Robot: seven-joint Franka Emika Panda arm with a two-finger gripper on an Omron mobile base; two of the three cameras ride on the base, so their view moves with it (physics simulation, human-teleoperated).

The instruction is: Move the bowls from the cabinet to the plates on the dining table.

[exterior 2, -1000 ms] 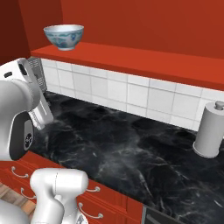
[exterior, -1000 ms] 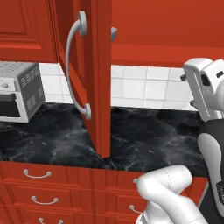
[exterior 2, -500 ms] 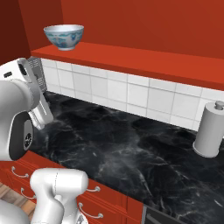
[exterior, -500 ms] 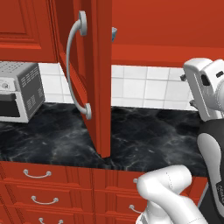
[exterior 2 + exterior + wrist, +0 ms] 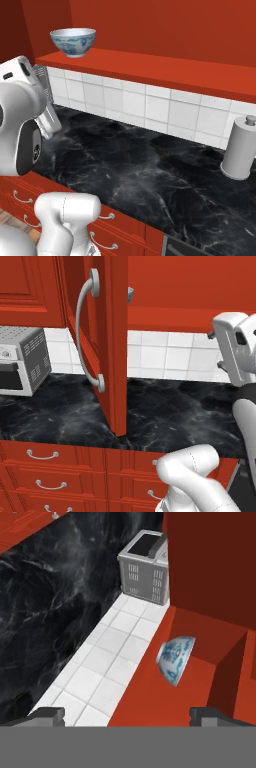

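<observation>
bowl (image 5: 73,41) near cabinet (image 5: 165,70) shelf edge, claw (image 5: 126,715) wide.

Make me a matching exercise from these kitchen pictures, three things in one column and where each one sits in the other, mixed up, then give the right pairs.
Things:
1. bowl
2. paper towel roll
3. toaster oven

Places:
A. on the black counter, at its left end
B. on the open cabinet's shelf
C. on the black counter, by the white tiles at its right end

Pairs: 1-B, 2-C, 3-A

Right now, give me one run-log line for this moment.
stage: approach to bowl | bowl: upright on cabinet shelf, door open | gripper: jaws open, empty, short of bowl | toaster oven: on counter
</observation>
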